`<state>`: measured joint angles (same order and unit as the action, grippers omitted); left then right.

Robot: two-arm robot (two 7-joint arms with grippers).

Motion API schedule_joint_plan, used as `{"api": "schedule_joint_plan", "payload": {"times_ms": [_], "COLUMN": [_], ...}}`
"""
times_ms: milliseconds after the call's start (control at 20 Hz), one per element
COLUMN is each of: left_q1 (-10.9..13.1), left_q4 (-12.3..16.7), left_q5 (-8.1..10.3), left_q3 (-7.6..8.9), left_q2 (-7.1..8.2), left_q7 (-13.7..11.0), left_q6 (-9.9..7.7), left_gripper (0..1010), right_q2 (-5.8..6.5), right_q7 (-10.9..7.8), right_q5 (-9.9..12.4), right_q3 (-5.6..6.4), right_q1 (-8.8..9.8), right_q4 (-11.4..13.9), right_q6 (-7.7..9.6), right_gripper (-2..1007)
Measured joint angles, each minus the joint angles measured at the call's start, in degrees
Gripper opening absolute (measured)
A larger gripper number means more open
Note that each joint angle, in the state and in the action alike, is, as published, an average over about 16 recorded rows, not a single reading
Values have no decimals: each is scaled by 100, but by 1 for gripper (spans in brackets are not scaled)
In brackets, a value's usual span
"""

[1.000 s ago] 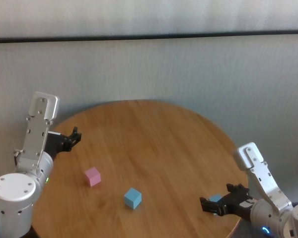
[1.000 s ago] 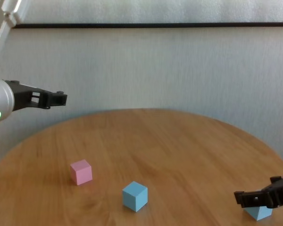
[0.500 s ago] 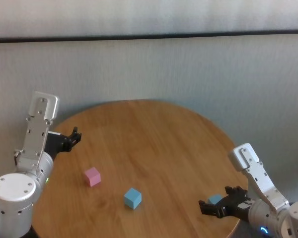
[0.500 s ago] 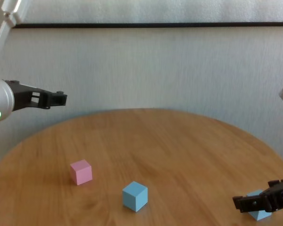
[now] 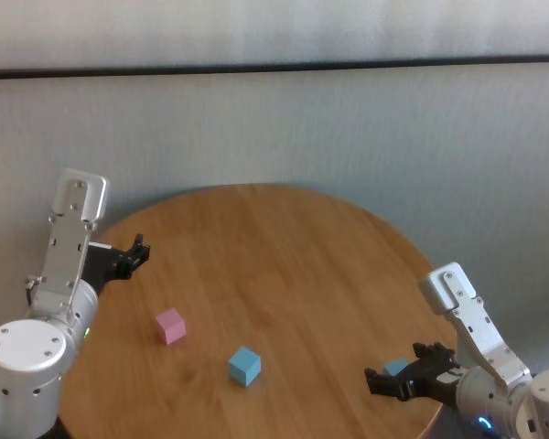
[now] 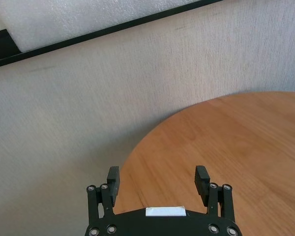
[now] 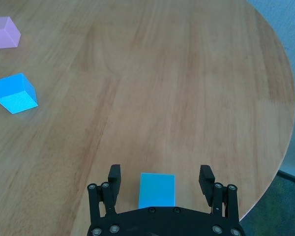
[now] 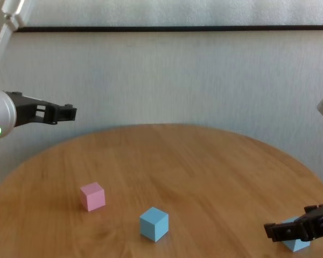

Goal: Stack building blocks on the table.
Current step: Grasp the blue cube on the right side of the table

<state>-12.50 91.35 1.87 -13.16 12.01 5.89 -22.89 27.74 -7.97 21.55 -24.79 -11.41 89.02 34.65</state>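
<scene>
We note the right gripper (image 7: 159, 183) has eased down so its spread jaws bracket the near blue block (image 7: 157, 191), ready to clamp; left gripper (image 6: 159, 183) idles, jaws apart.

table (image 5: 284, 247): light brown wood-grain | blocks: 2 light blue (image 5: 244, 366) (image 7: 157, 190), 1 pink (image 5: 171, 326)

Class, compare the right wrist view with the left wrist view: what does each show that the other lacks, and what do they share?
Only the right wrist view: the pink block, one blue block lying apart, another blue block between the open right hand's fingers. Only the left wrist view: the open left hand, empty, and a black strip high on the wall. Both: the wooden table and the wall.
</scene>
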Motion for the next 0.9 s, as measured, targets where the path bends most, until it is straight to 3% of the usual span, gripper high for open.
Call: {"api": "schedule_joint_plan", "payload": {"times_ms": [450,900], "left_q1": [0,0], "left_q4": [0,0], "left_q5": [0,0], "left_q3": [0,0], "left_q2": [0,0], "left_q7": [0,0], "left_q6": [0,0], "left_gripper": [1000,1000], "right_q2": [-6,2], "right_q7": [1,10], "right_q5": [-3,2], "right_q3": [6,4], "right_q1": [-2,1], "right_q4": [-5,8], "right_q6": [-10,-14], "right_gripper": [933,686]}}
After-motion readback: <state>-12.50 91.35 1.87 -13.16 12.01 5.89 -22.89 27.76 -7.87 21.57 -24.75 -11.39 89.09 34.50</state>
